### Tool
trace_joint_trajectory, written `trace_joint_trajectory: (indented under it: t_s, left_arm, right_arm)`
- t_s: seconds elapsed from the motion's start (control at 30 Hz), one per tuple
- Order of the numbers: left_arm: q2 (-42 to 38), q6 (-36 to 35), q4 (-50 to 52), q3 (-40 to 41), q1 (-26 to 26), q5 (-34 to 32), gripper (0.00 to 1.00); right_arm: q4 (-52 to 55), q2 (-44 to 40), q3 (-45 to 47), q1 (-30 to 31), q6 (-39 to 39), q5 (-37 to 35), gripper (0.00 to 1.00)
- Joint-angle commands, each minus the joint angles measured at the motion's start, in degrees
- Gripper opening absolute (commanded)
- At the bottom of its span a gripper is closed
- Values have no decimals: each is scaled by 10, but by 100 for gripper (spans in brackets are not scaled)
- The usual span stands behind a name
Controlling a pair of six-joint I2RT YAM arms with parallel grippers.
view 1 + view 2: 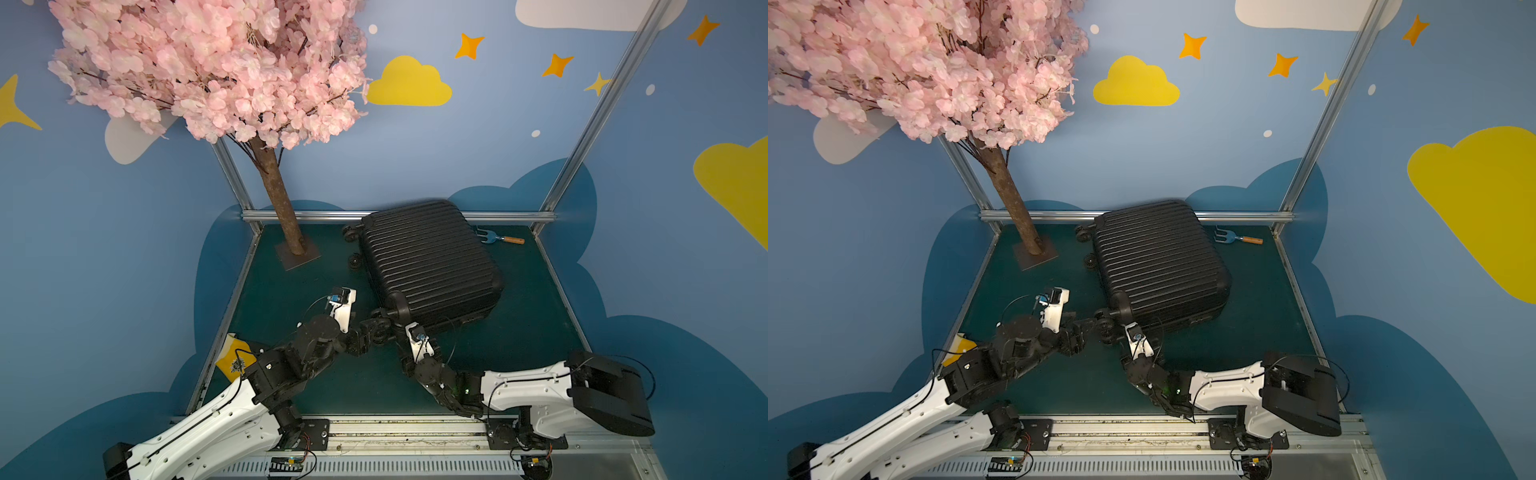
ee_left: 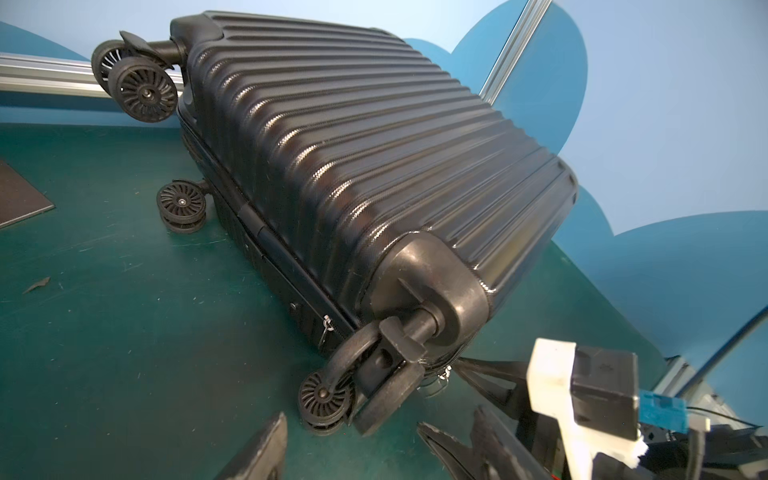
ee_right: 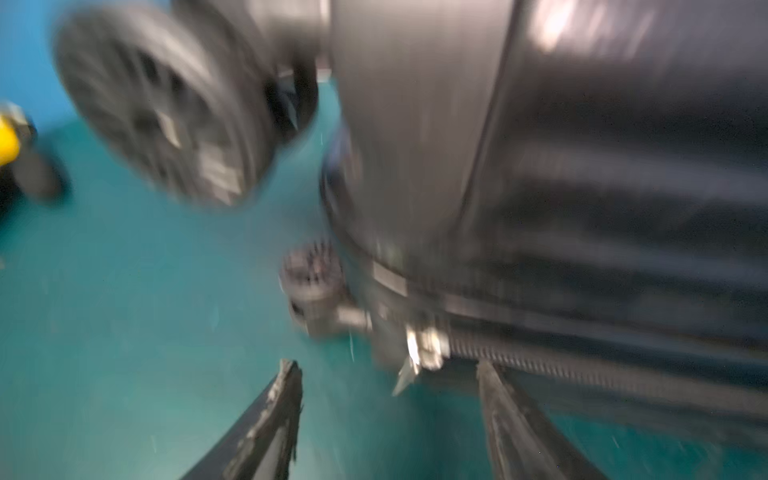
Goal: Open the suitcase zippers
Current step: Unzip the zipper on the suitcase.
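The black ribbed suitcase [image 1: 428,257] [image 1: 1158,257] lies flat and askew on the green table, wheels toward the left. My left gripper [image 1: 376,328] [image 2: 351,422] is open beside the near-corner double wheel [image 2: 328,399], holding nothing. My right gripper [image 1: 409,328] [image 3: 386,365] is open at the same near corner, low against the rim. The zipper track [image 3: 582,370] runs along that rim. A small metal pull [image 3: 419,345] hangs between my right fingers, closer to one finger [image 3: 494,399], and neither finger touches it. Another pull [image 2: 327,328] shows on the suitcase's side. The right wrist view is motion-blurred.
A fake tree trunk [image 1: 286,216] on a flat base plate stands at the back left under pink blossoms. A small blue garden fork with an orange handle [image 1: 500,238] lies at the back right. A yellow item [image 1: 235,361] sits at the near left edge. Metal frame rails border the table.
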State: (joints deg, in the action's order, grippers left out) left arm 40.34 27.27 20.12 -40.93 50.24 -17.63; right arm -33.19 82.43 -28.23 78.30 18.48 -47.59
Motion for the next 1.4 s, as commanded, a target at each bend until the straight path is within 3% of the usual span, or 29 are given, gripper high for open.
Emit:
trace_joint_trajectory:
  t_s: [0.0, 0.2, 0.33, 0.37, 0.5, 0.67, 0.87, 1.07, 1.23, 1.37]
  left_arm:
    - [-10, 7, -7, -5, -4, 9, 70]
    - [-16, 18, -13, 11, -8, 3, 70]
    - [-11, 27, -7, 21, -10, -2, 71]
    - [-5, 32, -3, 22, -10, -4, 72]
    - [45, 97, 47, -5, -9, -46, 74]
    - [95, 173, 93, -48, -14, -38, 75]
    - [55, 188, 100, -60, -17, -27, 75]
    - [39, 185, 119, -62, -18, -30, 75]
    - [35, 187, 108, -48, -19, -24, 75]
    - [32, 183, 111, -49, -21, -27, 75]
  right_arm:
    - [-149, 19, -15, 3, -49, -51, 62]
    - [-120, 32, -14, -7, -30, -58, 31]
    - [-107, 16, 3, -21, -15, -31, 3]
    - [-94, 10, 5, -24, -10, -24, 0]
    - [-72, -4, 12, -29, 0, 6, 0]
    - [-80, -13, 26, -32, 8, 57, 0]
    - [-94, -40, 44, -33, -4, 136, 0]
    - [-106, -56, 57, -35, -21, 170, 26]
    - [-120, -27, 52, -49, -19, 176, 30]
    - [-129, 1, 49, -58, 3, 141, 34]
